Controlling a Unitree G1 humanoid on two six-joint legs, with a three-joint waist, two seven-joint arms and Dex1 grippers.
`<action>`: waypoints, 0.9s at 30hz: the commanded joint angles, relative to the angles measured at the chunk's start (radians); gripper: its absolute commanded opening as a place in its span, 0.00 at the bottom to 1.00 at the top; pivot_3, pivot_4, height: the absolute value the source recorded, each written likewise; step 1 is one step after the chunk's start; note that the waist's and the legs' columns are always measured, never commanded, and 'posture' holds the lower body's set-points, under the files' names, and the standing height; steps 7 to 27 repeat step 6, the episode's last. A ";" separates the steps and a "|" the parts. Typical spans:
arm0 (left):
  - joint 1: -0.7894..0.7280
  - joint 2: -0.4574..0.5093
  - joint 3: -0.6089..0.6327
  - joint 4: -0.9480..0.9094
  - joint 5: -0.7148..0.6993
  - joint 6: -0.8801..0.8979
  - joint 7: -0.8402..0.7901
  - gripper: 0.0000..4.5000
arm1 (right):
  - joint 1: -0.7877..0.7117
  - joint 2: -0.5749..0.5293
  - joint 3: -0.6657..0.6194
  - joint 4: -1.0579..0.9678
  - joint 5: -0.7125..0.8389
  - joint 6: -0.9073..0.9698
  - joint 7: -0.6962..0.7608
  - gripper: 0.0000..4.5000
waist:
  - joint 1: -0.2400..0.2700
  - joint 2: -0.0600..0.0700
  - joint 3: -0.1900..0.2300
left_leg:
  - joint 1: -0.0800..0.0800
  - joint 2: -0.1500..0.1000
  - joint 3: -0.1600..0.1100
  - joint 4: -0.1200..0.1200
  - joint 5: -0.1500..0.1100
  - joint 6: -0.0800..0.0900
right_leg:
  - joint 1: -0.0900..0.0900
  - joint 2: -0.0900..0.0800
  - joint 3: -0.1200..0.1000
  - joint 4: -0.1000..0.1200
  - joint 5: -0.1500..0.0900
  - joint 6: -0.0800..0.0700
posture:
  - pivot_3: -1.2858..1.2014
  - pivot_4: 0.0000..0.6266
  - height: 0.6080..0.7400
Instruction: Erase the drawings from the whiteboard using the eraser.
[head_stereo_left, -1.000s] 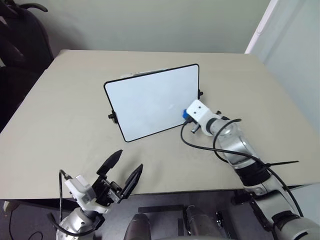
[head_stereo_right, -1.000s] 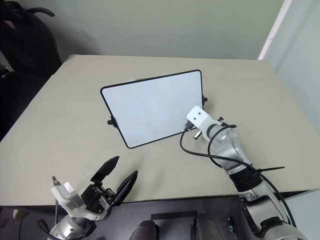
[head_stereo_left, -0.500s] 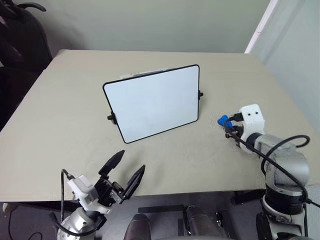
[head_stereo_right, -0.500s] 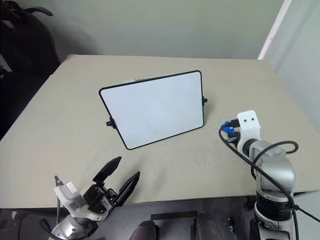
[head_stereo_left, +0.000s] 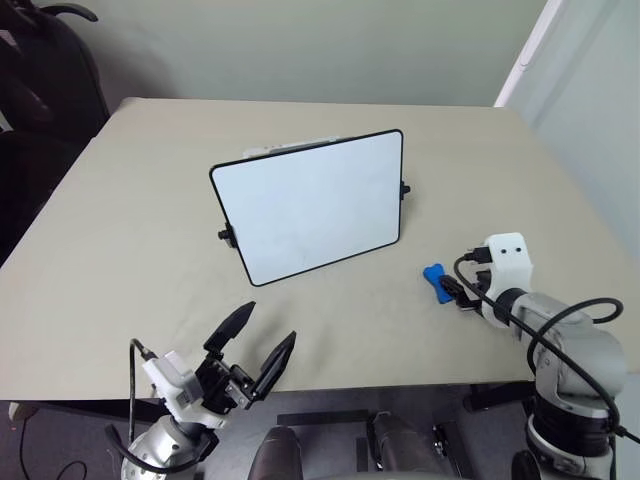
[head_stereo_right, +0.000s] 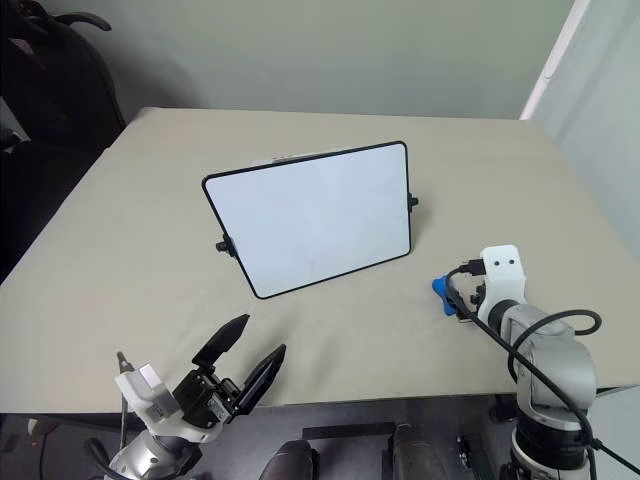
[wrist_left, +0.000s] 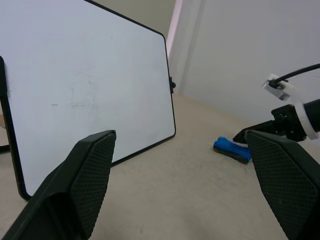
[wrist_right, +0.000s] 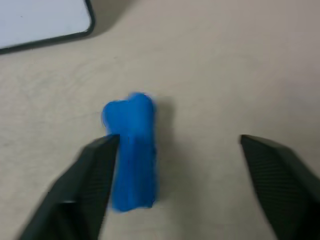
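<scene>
One whiteboard (head_stereo_left: 312, 205), one eraser (head_stereo_left: 435, 279) and two grippers make up the count. Propped up near the middle of the counter (head_stereo_left: 120, 220), the whiteboard leans back with its white face toward the near edge; one small black knob shows on each side of its thin black frame. Its face looks clean in the head views, and the left wrist view catches only faint grey traces on it, with no red drawings to be made out. Bright blue and bone-shaped, the eraser lies flat on the counter to the right of the board and nearer than it, clear of the frame. Just right of the eraser sits the right gripper (wrist_right: 175, 165), jaws spread wide and holding nothing; in its wrist view one finger (wrist_right: 92, 175) overlaps the eraser's side, though whether they touch cannot be told. At the near left edge the left gripper (head_stereo_left: 256, 344) hangs with its jaws wide and empty. Plain beige covers the counter. Beyond it stand a pale wall, a dark chair (head_stereo_left: 40, 60) at far left and a white panel (head_stereo_left: 590, 90) at far right.
</scene>
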 joint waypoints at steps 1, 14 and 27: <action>0.003 -0.001 0.002 -0.030 -0.005 -0.009 0.003 1.00 | 0.041 -0.019 -0.019 -0.114 0.090 -0.112 0.067 1.00 | 0.000 0.000 0.000 | 0.000 0.000 0.001 0.000 -0.001 0.001 | 0.000 0.000 0.000 0.000 0.000 0.000 | 0.52 0.24 1.00; -0.001 0.002 -0.002 -0.032 -0.007 -0.002 0.001 1.00 | 0.087 -0.013 -0.032 -0.160 0.165 -0.249 0.086 1.00 | -0.002 0.000 0.000 | 0.000 0.000 0.001 0.000 -0.002 0.003 | 0.002 0.001 0.000 0.000 0.000 0.001 | 0.52 0.24 1.00; -0.001 0.002 -0.002 -0.032 -0.007 -0.002 0.001 1.00 | 0.087 -0.013 -0.032 -0.160 0.165 -0.249 0.086 1.00 | -0.002 0.000 0.000 | 0.000 0.000 0.001 0.000 -0.002 0.003 | 0.002 0.001 0.000 0.000 0.000 0.001 | 0.52 0.24 1.00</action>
